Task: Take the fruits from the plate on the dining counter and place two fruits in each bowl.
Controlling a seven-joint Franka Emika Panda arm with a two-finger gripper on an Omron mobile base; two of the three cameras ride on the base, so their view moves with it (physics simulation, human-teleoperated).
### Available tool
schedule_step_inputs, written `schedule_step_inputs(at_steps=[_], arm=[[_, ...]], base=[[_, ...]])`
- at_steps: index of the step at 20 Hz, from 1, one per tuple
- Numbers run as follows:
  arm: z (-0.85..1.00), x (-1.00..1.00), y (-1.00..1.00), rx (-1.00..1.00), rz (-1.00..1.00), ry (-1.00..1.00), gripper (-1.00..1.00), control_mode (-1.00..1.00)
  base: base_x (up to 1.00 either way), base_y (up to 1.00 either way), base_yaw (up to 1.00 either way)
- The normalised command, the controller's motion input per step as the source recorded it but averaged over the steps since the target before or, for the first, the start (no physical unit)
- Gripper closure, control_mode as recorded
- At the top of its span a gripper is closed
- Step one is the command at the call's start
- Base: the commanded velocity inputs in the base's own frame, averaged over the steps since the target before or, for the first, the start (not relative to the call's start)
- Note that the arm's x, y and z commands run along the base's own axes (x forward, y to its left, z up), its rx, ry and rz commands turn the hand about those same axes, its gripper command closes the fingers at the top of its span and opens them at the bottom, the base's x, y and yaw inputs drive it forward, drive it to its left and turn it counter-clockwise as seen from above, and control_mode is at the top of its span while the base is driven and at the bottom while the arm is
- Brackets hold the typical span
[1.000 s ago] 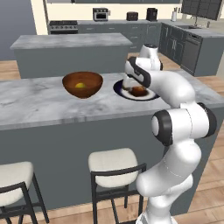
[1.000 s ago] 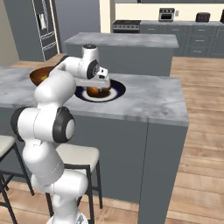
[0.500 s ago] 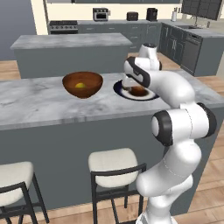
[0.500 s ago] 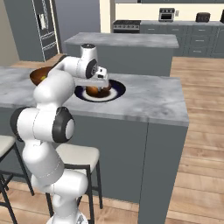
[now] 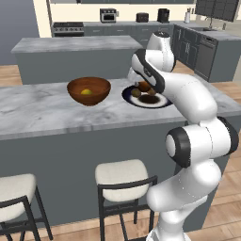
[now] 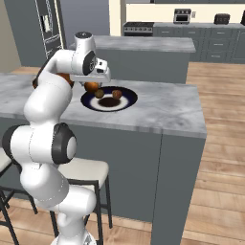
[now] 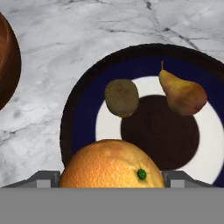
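Observation:
My gripper [image 7: 111, 176] is shut on an orange [image 7: 111, 164], with a finger on each side of it, just over the near rim of the plate [image 7: 85, 105]. A brown kiwi [image 7: 121, 97] and a pear [image 7: 181, 94] lie on that navy-and-white plate. From the left base view the orange [image 5: 143, 86] hangs at the hand above the plate [image 5: 162, 101] on the dining counter [image 5: 37, 113]. To the plate's left stands the reddish-brown bowl [image 5: 89, 90] with a yellow fruit [image 5: 86, 92] inside. In the right base view the orange [image 6: 92, 86] sits over the plate [image 6: 125, 101].
Two stools [image 5: 123, 175] [image 5: 14, 190] stand against the counter's front below the bowl. A second grey island [image 5: 70, 52] runs behind the counter. The marble top [image 6: 162, 107] stretches on to the right of the plate.
The jaws have come in from wide open onto the orange. The arm has risen from the plate.

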Motion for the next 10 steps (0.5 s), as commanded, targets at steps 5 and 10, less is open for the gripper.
schedule_step_inputs(at_steps=[5, 10], arm=[[0.45, -0.21, 0.52, 0.05, 0.0, -0.19, 1.0, -1.0], [0.1, -0.09, 0.76, 0.03, 0.03, -0.1, 1.0, -1.0]], base=[[0.0, 0.0, 0.0], [0.0, 0.0, 0.0]])
